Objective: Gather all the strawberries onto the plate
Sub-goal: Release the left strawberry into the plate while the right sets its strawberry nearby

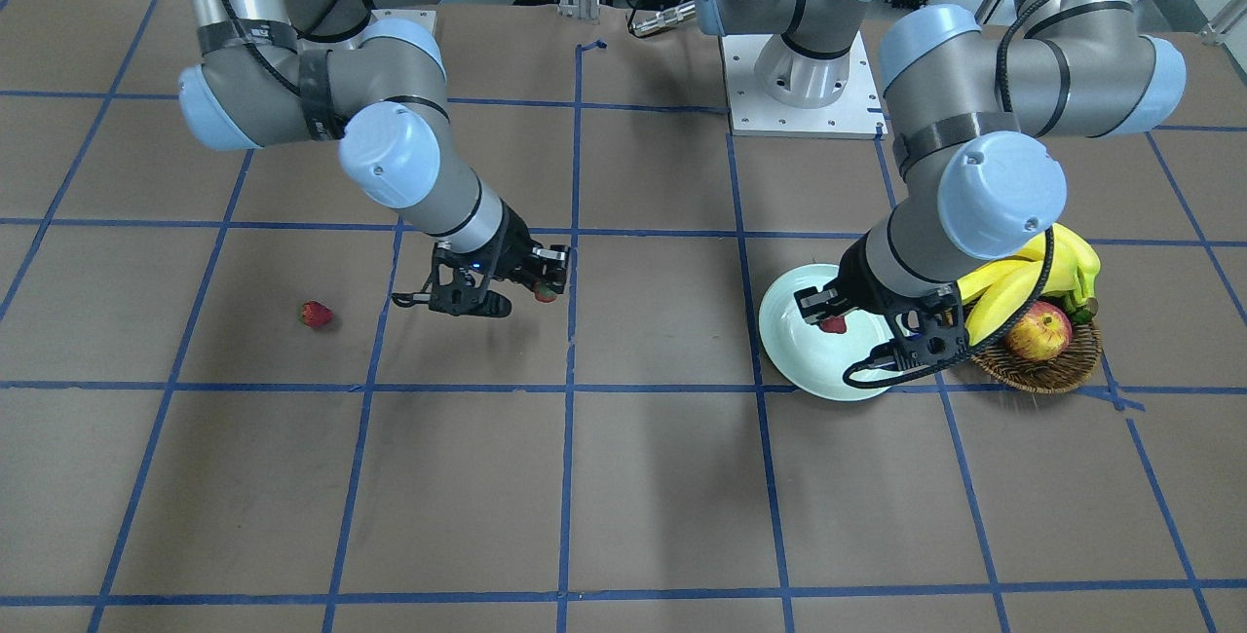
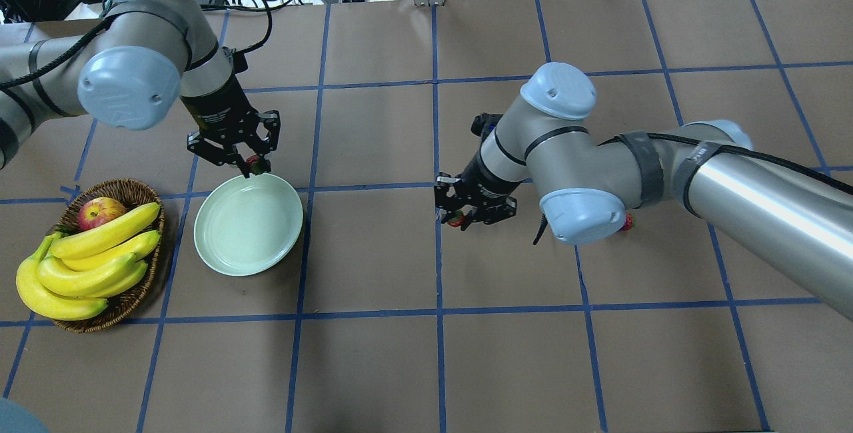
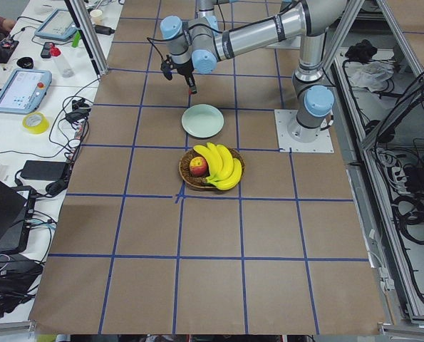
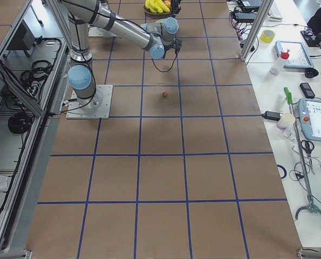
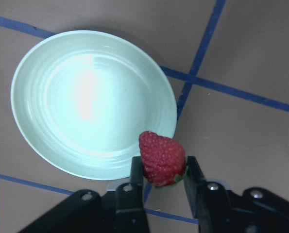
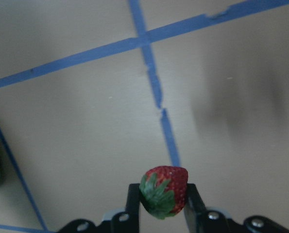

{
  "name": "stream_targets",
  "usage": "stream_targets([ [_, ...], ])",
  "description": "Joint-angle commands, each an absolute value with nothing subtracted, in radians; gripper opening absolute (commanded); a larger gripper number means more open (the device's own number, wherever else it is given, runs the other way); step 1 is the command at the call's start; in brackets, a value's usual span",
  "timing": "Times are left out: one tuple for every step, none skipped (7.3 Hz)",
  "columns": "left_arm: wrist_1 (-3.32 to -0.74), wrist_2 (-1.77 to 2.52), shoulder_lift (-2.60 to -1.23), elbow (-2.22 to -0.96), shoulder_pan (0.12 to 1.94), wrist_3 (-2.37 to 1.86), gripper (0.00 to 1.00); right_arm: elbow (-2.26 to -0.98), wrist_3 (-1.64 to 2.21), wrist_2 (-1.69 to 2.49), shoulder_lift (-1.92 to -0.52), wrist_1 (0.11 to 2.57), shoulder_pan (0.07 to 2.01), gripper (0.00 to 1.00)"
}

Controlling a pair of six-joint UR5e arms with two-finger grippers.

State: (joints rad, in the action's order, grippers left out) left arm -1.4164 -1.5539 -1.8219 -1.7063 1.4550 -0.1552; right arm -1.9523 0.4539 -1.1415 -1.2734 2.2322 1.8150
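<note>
The left gripper (image 5: 162, 170) is clamped on the first strawberry (image 5: 161, 155), its two fingers (image 5: 136, 171) pressing the berry's sides, red tip pointing away from the wrist. Directly beneath that berry is the rim of the plate (image 5: 86, 97), which lies flat on the table (image 1: 662, 477) with nothing in it; the berry hangs above the rim, not touching it, and most of the dish spreads out to one side of the gripper. Beyond the plate, on the side away from the gripper, sits a wicker basket (image 2: 130, 186) holding bananas (image 2: 93, 260) and an apple (image 2: 100, 212). The right gripper (image 6: 163, 194) is well apart from the plate, closed on the second strawberry (image 6: 171, 182), whose green cap faces the wrist camera. It hangs above bare table, close to a crossing of blue tape lines (image 6: 154, 82). Farther out, on the side of this gripper turned away from the plate, the third strawberry (image 1: 315, 314) lies on the table, free of both grippers.
</note>
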Motion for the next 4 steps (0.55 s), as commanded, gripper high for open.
stream_targets([
  [-1.410, -1.554, -1.839, -1.779, 1.370, 0.012, 0.00, -1.821, 0.555, -1.121, -1.159, 2.260, 1.948, 0.12],
  [-1.407, -1.552, -1.850, -1.810, 1.344, 0.012, 0.00, -1.807, 0.557, -1.132, -1.126, 2.263, 1.971, 0.12],
  [-1.378, -1.554, -1.862, -1.830, 1.342, 0.009, 0.00, -1.799, 0.555, -1.132, -1.111, 2.267, 1.973, 0.13],
  [-1.349, -1.554, -1.879, -1.832, 1.342, 0.011, 0.00, -1.802, 0.555, -1.141, -1.092, 2.270, 1.973, 0.31],
])
